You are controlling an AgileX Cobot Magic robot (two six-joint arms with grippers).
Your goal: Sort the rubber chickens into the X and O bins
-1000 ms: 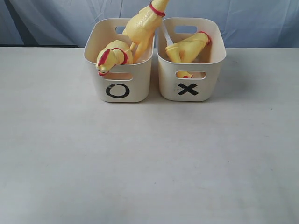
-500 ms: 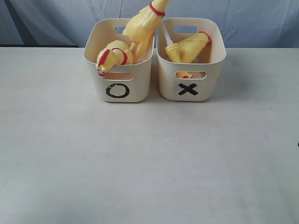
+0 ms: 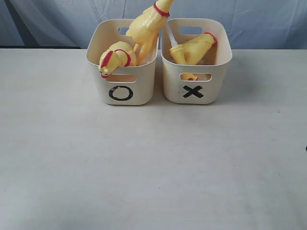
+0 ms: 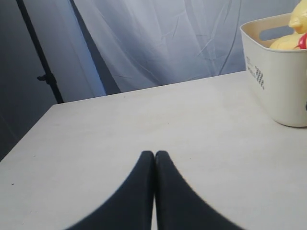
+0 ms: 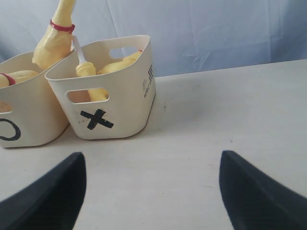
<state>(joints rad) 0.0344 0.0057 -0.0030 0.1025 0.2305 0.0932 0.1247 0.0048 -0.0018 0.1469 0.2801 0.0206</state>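
The O bin (image 3: 139, 88) and the X bin (image 3: 211, 88) stand side by side at the back of the table. In the O bin one rubber chicken (image 3: 115, 58) lies with its head over the front rim. A second chicken (image 3: 146, 26) stands tilted against the rim shared with the X bin. A third chicken (image 3: 194, 48) lies in the X bin, and a bit of yellow and red (image 3: 190, 76) shows through its slot handle. My left gripper (image 4: 154, 154) is shut and empty over bare table beside the O bin (image 4: 283, 81). My right gripper (image 5: 152, 160) is open, facing the X bin (image 5: 124, 105).
A blue-grey cloth backdrop (image 3: 249, 19) hangs behind the table. A dark stand pole (image 4: 41, 62) rises beyond the table's left edge. Neither gripper shows in the exterior view.
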